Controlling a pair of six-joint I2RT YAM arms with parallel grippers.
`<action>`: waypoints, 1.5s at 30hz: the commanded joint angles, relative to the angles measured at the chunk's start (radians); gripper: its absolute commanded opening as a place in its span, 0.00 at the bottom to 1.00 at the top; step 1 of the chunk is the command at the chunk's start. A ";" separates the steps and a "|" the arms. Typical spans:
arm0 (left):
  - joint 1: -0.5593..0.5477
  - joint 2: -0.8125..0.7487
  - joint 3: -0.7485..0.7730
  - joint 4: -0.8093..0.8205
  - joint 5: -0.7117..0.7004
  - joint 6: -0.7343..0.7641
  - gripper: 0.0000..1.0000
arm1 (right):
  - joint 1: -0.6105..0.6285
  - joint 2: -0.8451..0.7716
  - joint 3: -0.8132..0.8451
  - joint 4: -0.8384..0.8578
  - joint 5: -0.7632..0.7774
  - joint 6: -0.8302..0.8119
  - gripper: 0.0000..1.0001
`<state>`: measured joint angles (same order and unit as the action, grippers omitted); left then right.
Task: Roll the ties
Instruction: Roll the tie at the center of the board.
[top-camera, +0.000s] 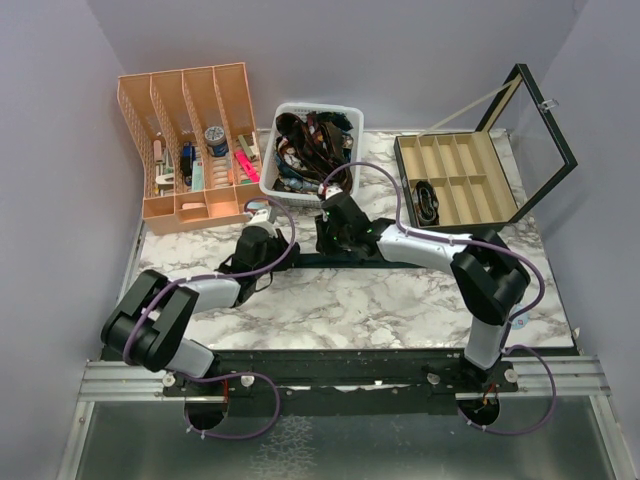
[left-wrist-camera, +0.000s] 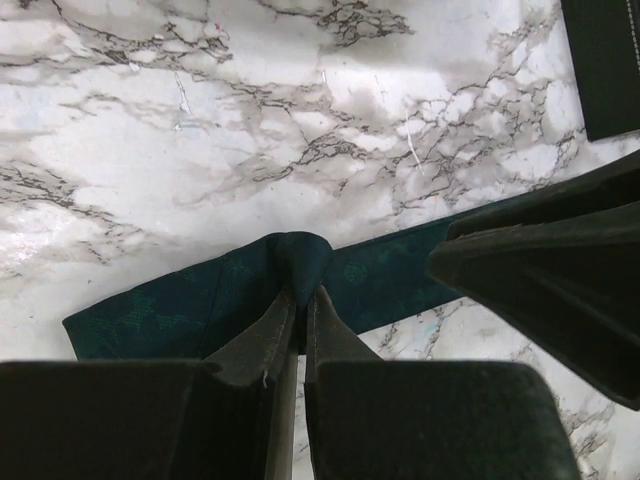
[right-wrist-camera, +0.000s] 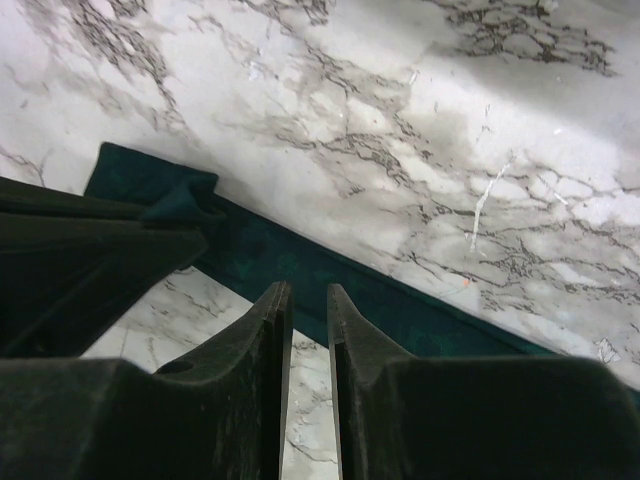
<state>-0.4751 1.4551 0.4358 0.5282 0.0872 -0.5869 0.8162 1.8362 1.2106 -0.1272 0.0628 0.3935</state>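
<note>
Our left gripper is clamped on a pinched-up fold of the tie, which lies on the table running 9 to 3 o'clock. The right gripper sits slightly parted, empty. We'd roll tight, edges aligned.

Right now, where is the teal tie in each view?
Top: tie, a thin dark strip at centre.
Left wrist: tie crosses the lower middle, a fold pinched by the left pincer.
Right wrist: tie runs diagonally from left to lower right, just past the right pincer.
Shared landmark: the marble table.
</note>
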 joint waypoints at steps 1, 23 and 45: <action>-0.007 -0.041 -0.006 0.036 -0.055 -0.018 0.05 | 0.002 -0.018 -0.025 0.040 -0.023 0.001 0.26; -0.007 -0.050 -0.028 0.036 -0.126 -0.028 0.10 | 0.002 0.028 -0.005 0.056 -0.116 0.002 0.26; -0.022 -0.017 0.021 0.030 -0.009 0.004 0.49 | -0.043 0.033 -0.009 0.087 -0.217 0.069 0.30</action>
<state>-0.4927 1.4864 0.4328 0.5476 0.0532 -0.5812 0.7979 1.8557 1.1904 -0.0681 -0.1001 0.4248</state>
